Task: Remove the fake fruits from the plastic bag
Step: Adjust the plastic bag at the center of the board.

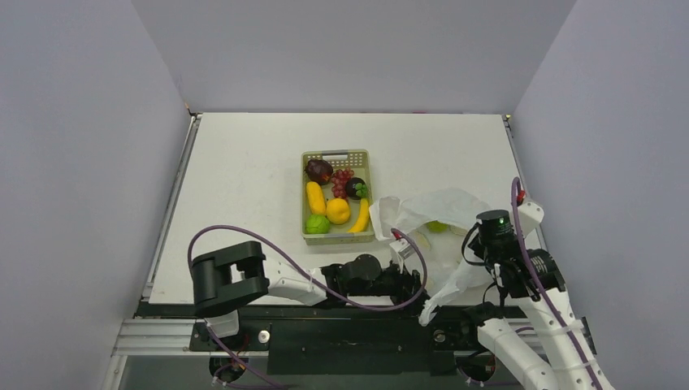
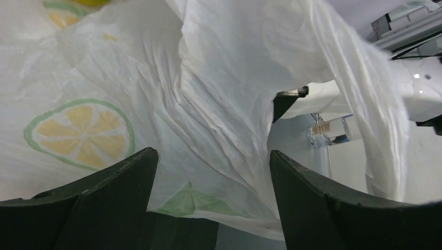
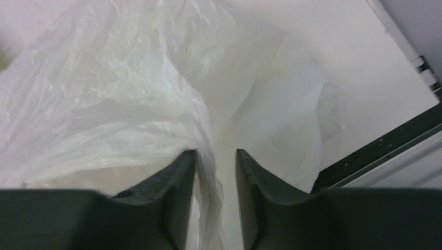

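The white plastic bag (image 1: 439,213) lies crumpled right of the green basket (image 1: 302,195). A green fruit (image 1: 437,226) shows through its film. Several fake fruits sit in the basket, among them a dark maroon one (image 1: 318,171) and a green one (image 1: 318,223). My left gripper (image 1: 413,280) is open at the bag's near left edge; in the left wrist view (image 2: 211,153) the bag (image 2: 224,78), printed with a lemon slice, fills the gap. My right gripper (image 1: 481,258) is at the bag's right side. In the right wrist view (image 3: 216,152) its jaws stand slightly apart with a fold of the bag (image 3: 130,94) between them.
A flap of the bag (image 1: 439,301) hangs over the table's near edge (image 1: 325,307) between the two arms. The black rail of that edge shows in the right wrist view (image 3: 375,156). Grey walls enclose the table on three sides.
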